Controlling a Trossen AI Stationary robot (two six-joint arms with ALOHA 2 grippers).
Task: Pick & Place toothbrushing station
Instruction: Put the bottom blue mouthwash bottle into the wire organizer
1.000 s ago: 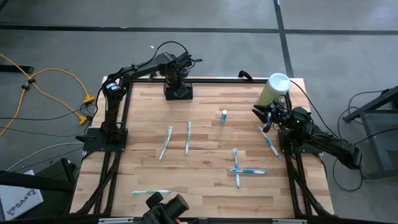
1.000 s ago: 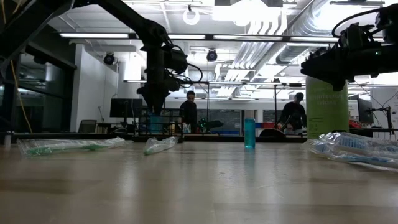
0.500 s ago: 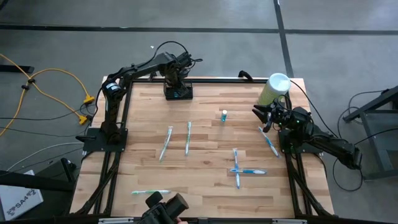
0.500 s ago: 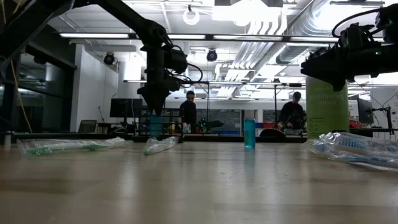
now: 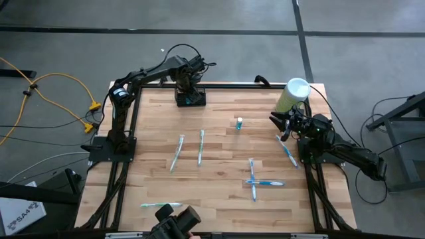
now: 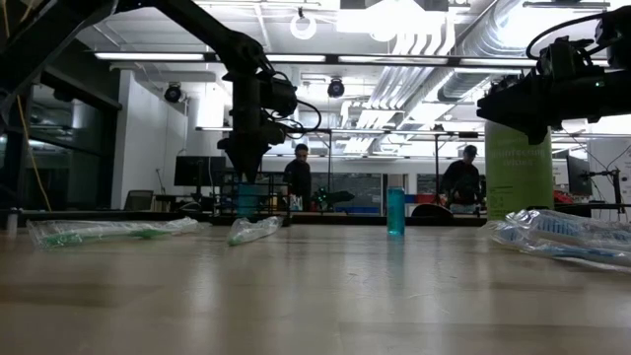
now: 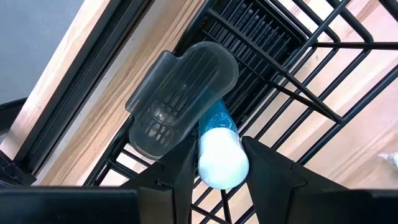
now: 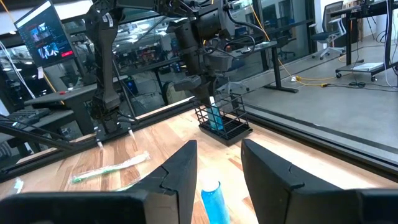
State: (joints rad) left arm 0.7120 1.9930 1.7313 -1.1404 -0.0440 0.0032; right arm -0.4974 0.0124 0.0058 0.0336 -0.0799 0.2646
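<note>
At twelve o'clock on the pale wooden worktop (image 5: pixel 219 199), near its far edge, stands the small black wire-slotted toothbrushing station (image 5: pixel 190 98). The left claw (image 5: pixel 188 84) hangs directly over it. From the left wrist, a blue tube with a white cap (image 7: pixel 220 149) stands in the caddy between the fingers (image 7: pixel 177 180); whether they are gripping it or have let go I cannot tell. At three o'clock the right claw (image 5: pixel 281 124) waits with jaws parted and nothing between them, beside a pale green cylinder with white lid (image 5: pixel 293 95). Wrapped toothbrushes (image 5: pixel 200 147) and a small blue bottle (image 5: pixel 238 123) lie mid-worktop.
</note>
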